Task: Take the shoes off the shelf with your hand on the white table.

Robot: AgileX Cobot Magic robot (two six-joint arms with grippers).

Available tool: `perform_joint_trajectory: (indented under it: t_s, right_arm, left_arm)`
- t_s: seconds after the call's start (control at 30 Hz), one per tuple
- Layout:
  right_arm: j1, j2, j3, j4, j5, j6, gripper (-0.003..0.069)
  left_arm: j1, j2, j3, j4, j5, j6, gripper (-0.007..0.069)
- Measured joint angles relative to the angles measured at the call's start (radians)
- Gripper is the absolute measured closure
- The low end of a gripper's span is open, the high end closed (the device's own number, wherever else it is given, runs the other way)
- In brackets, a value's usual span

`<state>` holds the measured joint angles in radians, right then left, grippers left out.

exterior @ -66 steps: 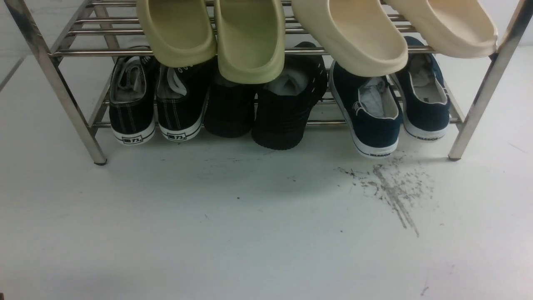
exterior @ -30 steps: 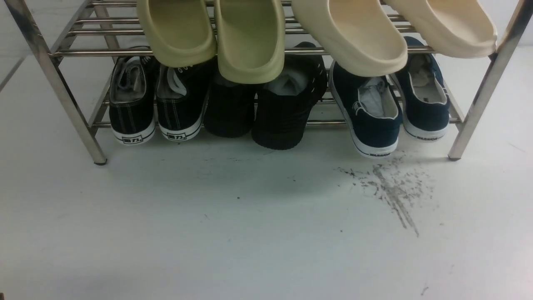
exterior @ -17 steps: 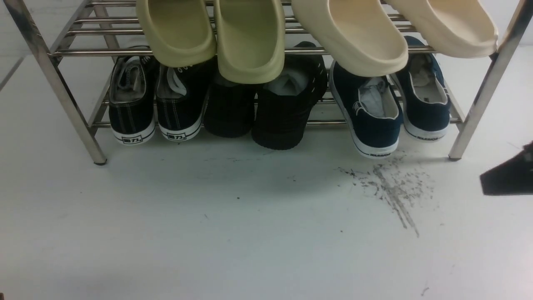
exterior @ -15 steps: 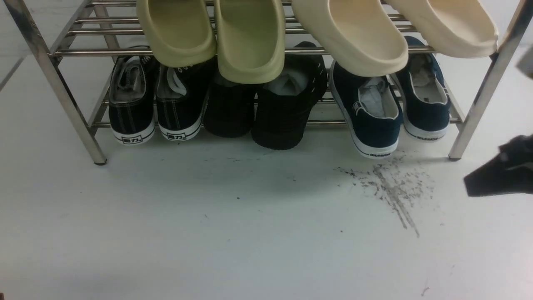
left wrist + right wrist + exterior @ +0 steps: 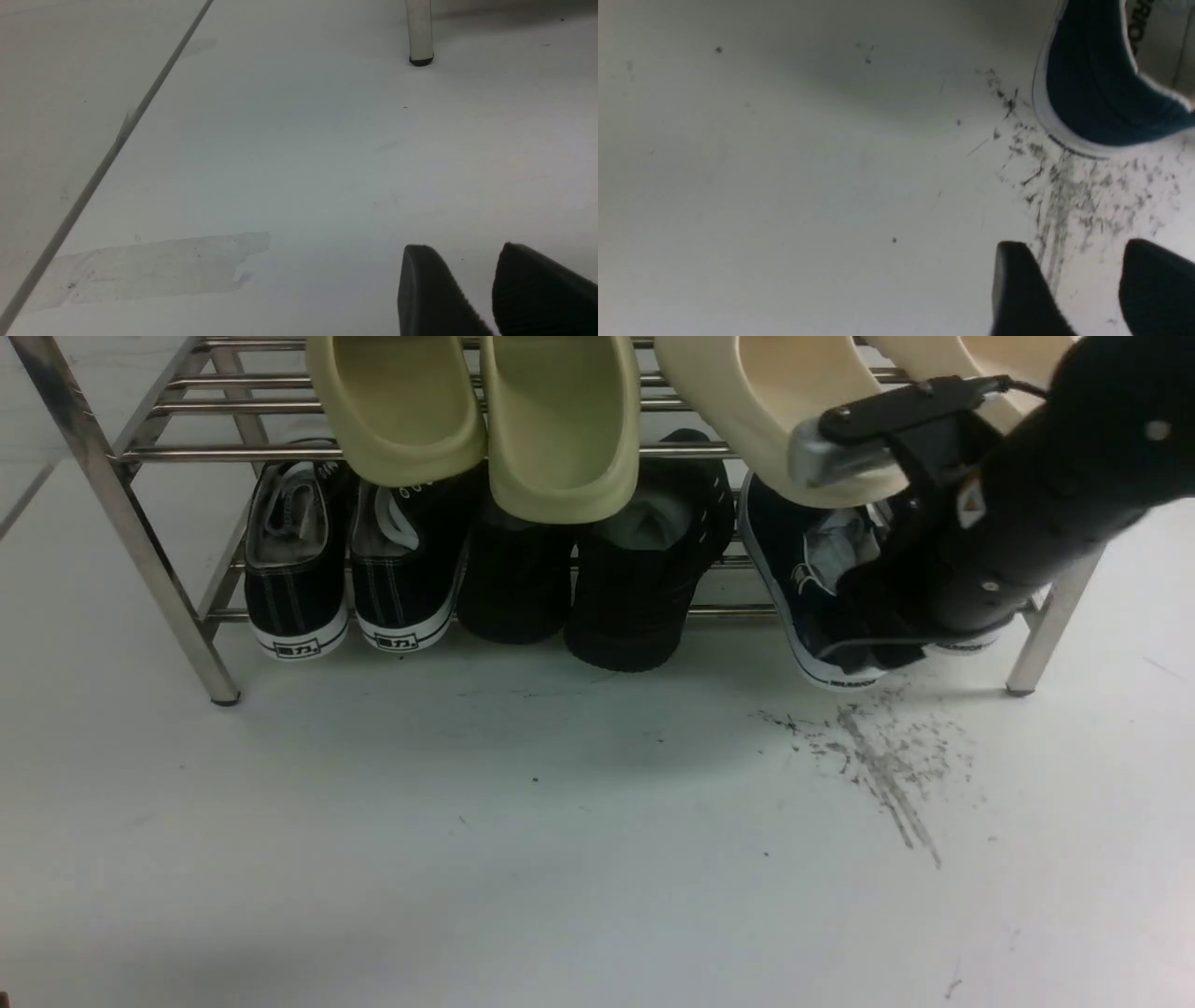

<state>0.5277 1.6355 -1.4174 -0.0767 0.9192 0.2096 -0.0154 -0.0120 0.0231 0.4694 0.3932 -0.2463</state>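
One right gripper (image 5: 1073,289), newly at the shoes (image 5: 773,546), jaws parted

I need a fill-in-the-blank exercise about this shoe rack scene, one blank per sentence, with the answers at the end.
The navy-blue shoes stand on the ______ tier of the shelf.
The number of slippers on the top tier is ______.
The gripper near the navy-blue shoes belongs to the robot's ______ arm.
Answers: lower; four; right.
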Motion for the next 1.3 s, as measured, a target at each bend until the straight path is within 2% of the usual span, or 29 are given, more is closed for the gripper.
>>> perform_joint_trajectory:
  t_s: [0.03, 0.07, 0.13, 0.27, 0.5, 0.93, 1.07, 1.2, 1.23, 1.27, 1.3]
  right_arm:
    - [0.0, 0.005, -0.002, -0.003, -0.003, 0.002, 0.0271]
    - [0.0, 0.043, -0.016, -0.027, -0.031, 0.014, 0.0204]
    - [0.0, 0.075, -0.02, -0.057, -0.076, 0.017, 0.0142]
    - [0.002, 0.109, -0.024, -0.107, -0.14, 0.018, 0.0078]
    - [0.003, 0.143, -0.025, -0.194, -0.261, 0.025, 0.0092]
    - [0.004, 0.264, -0.025, -0.271, -0.31, 0.083, 0.0132]
    - [0.004, 0.274, -0.025, -0.321, -0.313, 0.12, 0.0214]
    - [0.004, 0.27, -0.025, -0.362, -0.307, 0.142, 0.0463]
    - [0.004, 0.268, -0.025, -0.362, -0.306, 0.145, 0.0491]
    - [0.005, 0.262, -0.025, -0.357, -0.302, 0.149, 0.0589]
    - [0.006, 0.258, -0.025, -0.353, -0.288, 0.149, 0.0616]
  left_arm:
    - [0.0, 0.0, 0.0, 0.0, 0.0, 0.0, 0.0383]
    - [0.0, 0.0, 0.0, 0.0, 0.0, 0.0, 0.0383]
    - [0.0, 0.0, 0.0, 0.0, 0.0, 0.0, 0.0383]
    - [0.0, 0.0, 0.0, 0.0, 0.0, 0.0, 0.0383]
    - [0.0, 0.0, 0.0, 0.0, 0.0, 0.0, 0.0383]
    - [0.0, 0.0, 0.0, 0.0, 0.0, 0.0, 0.0383]
    - [0.0, 0.0, 0.0, 0.0, 0.0, 0.0, 0.0383]
    - [0.0, 0.0, 0.0, 0.0, 0.0, 0.0, 0.0383]
    - [0.0, 0.0, 0.0, 0.0, 0.0, 0.0, 0.0383]
    - [0.0, 0.0, 0.0, 0.0, 0.0, 0.0, 0.0383]
    - [0.0, 0.0, 0.0, 0.0, 0.0, 0.0, 0.0383]
